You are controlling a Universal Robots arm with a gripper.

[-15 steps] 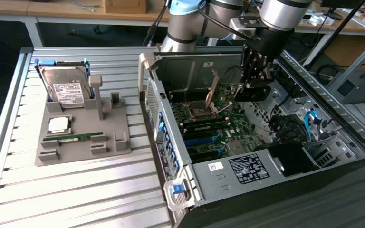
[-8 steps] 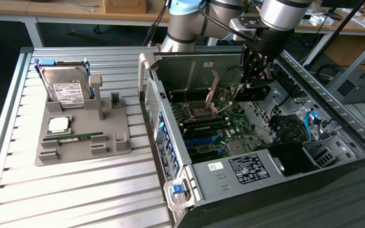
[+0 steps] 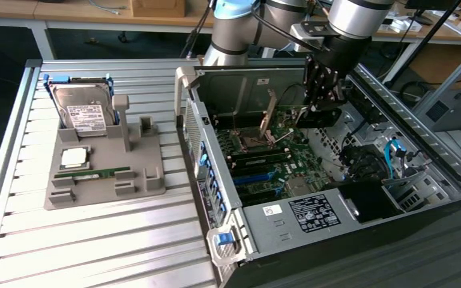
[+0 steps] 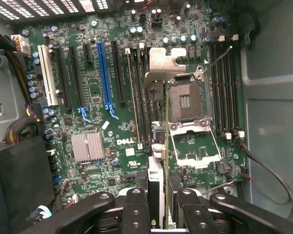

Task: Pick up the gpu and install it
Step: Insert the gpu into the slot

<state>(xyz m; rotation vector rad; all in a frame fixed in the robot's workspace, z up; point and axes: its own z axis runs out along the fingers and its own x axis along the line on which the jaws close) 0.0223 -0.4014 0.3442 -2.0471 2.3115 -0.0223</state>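
Left to right, exterior view: grey holder tray (image 3: 106, 180) on the slatted table (image 3: 94, 240), hard drive (image 3: 82, 111) upright at its 12 o'clock end, CPU (image 3: 74, 157) at centre, green memory stick (image 3: 94, 173) just below it.

Open PC case (image 3: 311, 180) fills the exterior view's right. Gripper (image 3: 324, 105) hangs over the case's 12 o'clock end, above the motherboard (image 3: 271, 174), clamped on the gpu (image 3: 320, 115); the card is held edge-on, off the board, not seated.

Wrist view: fingers (image 4: 136, 209) pinch the gpu (image 4: 156, 180) from both sides, green board edge between them. Beyond it sit the open CPU socket (image 4: 185, 102), blue slot (image 4: 105, 73), white slot (image 4: 48, 73) and heatsink (image 4: 87, 146).
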